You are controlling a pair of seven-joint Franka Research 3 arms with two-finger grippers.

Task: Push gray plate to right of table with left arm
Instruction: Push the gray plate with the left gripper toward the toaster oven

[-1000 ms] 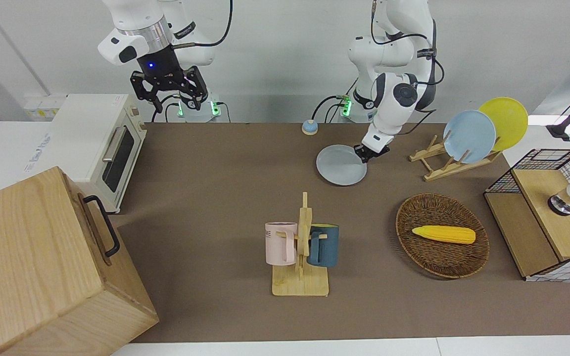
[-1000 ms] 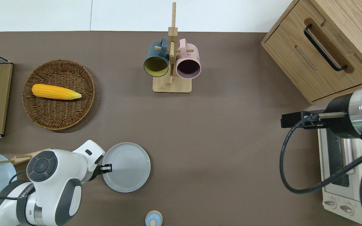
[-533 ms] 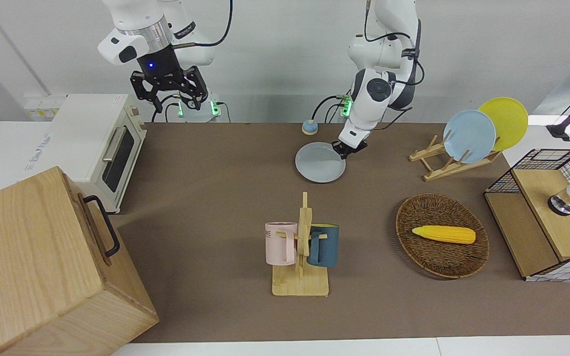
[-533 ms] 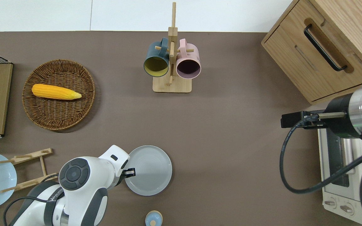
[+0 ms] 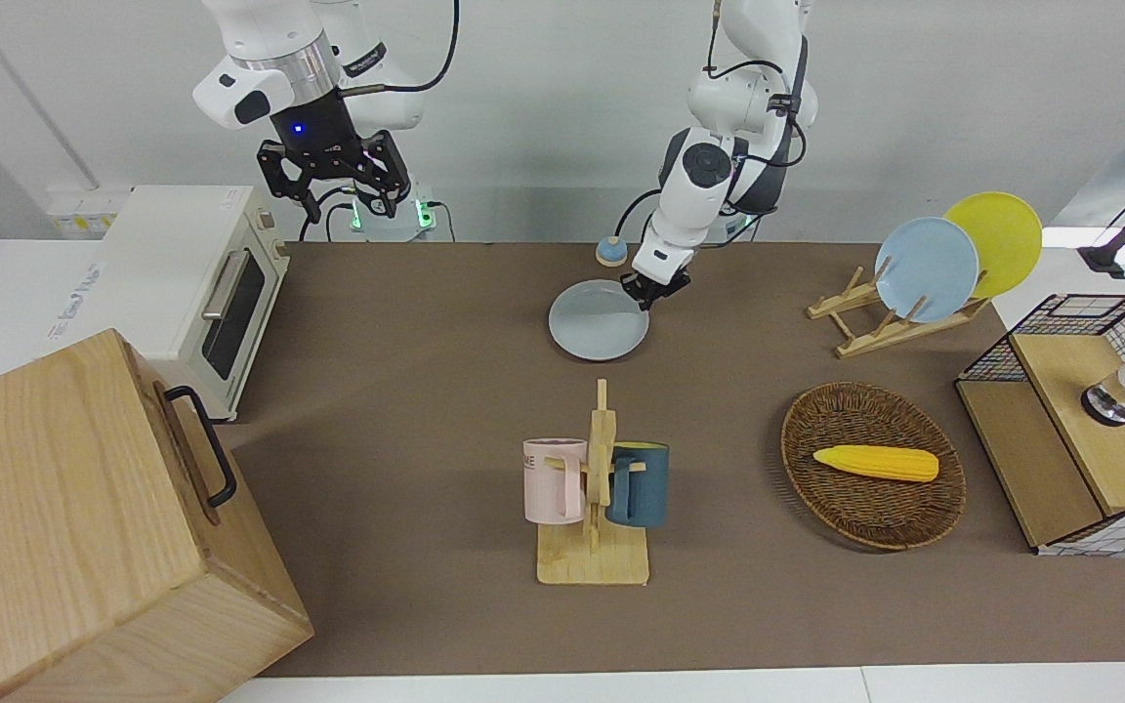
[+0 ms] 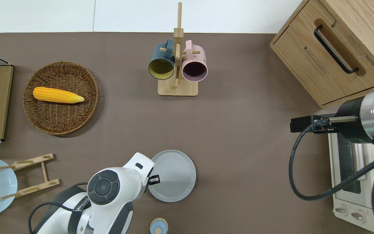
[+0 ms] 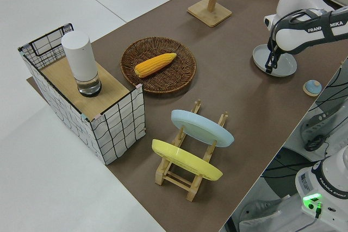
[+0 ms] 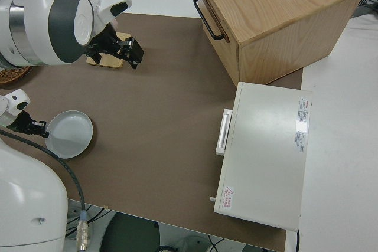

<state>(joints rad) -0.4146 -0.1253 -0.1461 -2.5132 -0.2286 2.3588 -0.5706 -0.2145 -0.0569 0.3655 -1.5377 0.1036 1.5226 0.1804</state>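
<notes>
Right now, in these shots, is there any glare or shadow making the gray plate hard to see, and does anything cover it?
Front view: the gray plate is evenly lit, no glare, only a faint shadow at its rim. Overhead view: the left arm covers the plate's edge toward its own end of the table, where the left gripper meets it. Right side view: soft sheen on the plate, the left gripper covers a bit of the rim.

three plates (image 5: 599,320), two mugs (image 5: 555,479), one basket (image 5: 873,465), one corn cob (image 5: 876,462)

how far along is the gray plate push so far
Done: the gray plate has slid from beside the plate rack to about mid-table. In hand: the left gripper sits at its rim. Left: bare table up to the toaster oven. The right arm is parked.
</notes>
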